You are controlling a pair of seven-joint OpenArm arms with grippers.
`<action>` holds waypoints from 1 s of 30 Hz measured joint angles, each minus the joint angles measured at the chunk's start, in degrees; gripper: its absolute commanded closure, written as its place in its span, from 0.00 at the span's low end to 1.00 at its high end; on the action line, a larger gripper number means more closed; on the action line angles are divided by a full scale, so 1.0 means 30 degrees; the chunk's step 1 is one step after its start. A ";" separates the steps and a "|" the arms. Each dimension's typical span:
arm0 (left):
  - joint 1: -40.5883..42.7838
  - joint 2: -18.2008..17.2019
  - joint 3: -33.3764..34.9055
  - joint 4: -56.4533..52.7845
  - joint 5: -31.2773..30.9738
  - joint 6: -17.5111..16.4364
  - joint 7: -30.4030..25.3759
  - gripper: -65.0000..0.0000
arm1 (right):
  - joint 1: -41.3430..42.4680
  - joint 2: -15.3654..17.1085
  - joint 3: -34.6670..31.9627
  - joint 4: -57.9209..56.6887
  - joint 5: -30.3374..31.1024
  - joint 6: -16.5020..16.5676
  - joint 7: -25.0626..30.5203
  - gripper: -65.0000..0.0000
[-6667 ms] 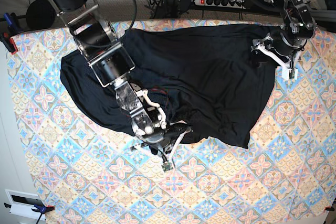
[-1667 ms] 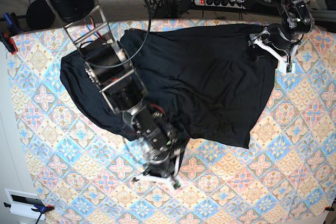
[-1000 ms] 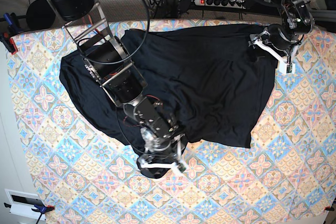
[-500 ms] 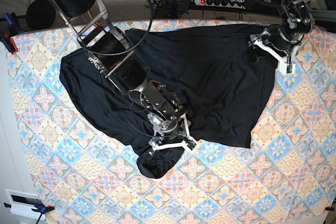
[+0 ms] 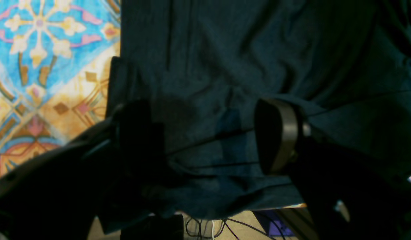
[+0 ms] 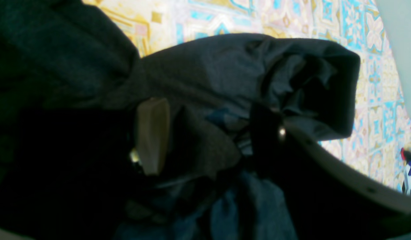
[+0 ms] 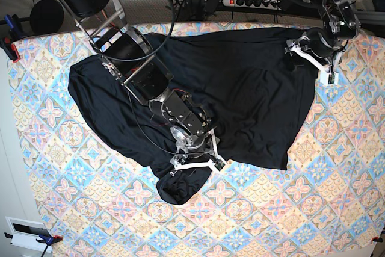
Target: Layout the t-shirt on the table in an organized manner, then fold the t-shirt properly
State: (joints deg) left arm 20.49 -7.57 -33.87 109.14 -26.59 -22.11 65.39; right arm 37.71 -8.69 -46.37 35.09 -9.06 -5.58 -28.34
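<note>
Lowered toward the cloth since half a second ago, the right end effector (image 7: 195, 162) now sits low over the garment's lower edge, its pale fingers spread wide and gripping nothing. Beneath and around it lies the plain black soft-fabric t-shirt (image 7: 240, 94), spread across the upper half of the pastel diamond-tiled worktop (image 7: 313, 209), its long axis running roughly 9 to 3 o'clock. A bunched lobe of fabric (image 7: 180, 186) juts out at about 7 o'clock from that end effector, just beside it; judging by position, straightening this lobe falls to the right arm, which is far nearer.

At 2 o'clock of the scene the left end effector (image 7: 313, 58) hovers at the shirt's far corner, also spread open and empty.

In the right wrist view the end effector (image 6: 205, 133) straddles crumpled cloth, and the rolled lobe (image 6: 292, 76) shows folds the overhead view flattens into a dark blob. Only the left wrist view shows its end effector (image 5: 208, 136) above a stitched hem (image 5: 205, 146) and the shirt's straight edge against the pattern.
</note>
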 measured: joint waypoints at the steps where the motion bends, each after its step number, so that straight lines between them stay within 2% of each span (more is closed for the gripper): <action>1: 0.0000 0.0000 0.0000 0.0000 0.0000 0.0000 0.0007 0.31 | -0.0146 0.0058 -0.0459 0.0306 -0.0109 -0.0036 -0.0321 0.43; 5: -0.0007 0.0007 0.0000 0.0000 -0.0007 -0.0007 0.0000 0.31 | -0.0510 0.0146 -0.2783 0.2222 -0.0415 -0.0015 -0.2601 0.43; 8: 0.0000 -0.0007 -0.0007 0.0000 0.0007 0.0000 0.0000 0.31 | -0.1027 0.0124 -0.3555 0.3963 -0.0605 0.2280 -0.3993 0.46; 14: 0.0036 0.0029 -0.0015 0.0000 0.0073 0.0000 0.0000 0.31 | -0.2076 0.0794 -0.3818 0.7053 -0.0189 0.4925 -0.5814 0.63; 18: 0.0000 -0.0015 -0.0015 0.0000 0.0073 0.0000 0.0007 0.31 | -0.2302 0.1370 -0.3738 0.8160 0.0160 0.5377 -0.6193 0.71; 21: -0.0007 0.0036 -0.0015 0.0000 0.0051 0.0000 0.0000 0.31 | -0.2419 0.1508 -0.3701 0.8823 0.0219 0.5581 -0.6841 0.73; 25: 0.0000 -0.0007 -0.0015 0.0000 0.0066 0.0000 0.0000 0.31 | -0.2725 0.1676 -0.1494 0.9486 0.0597 0.5829 -0.6870 0.73; 30: 0.0000 0.0000 -0.0015 0.0000 0.0058 0.0000 0.0000 0.31 | -0.2412 0.1705 0.2863 0.9428 0.0372 0.5697 -0.6776 0.73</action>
State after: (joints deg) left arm 20.49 -7.57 -33.91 109.14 -26.41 -22.11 65.39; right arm 30.48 -3.57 -37.78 63.37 -7.94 11.51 -48.66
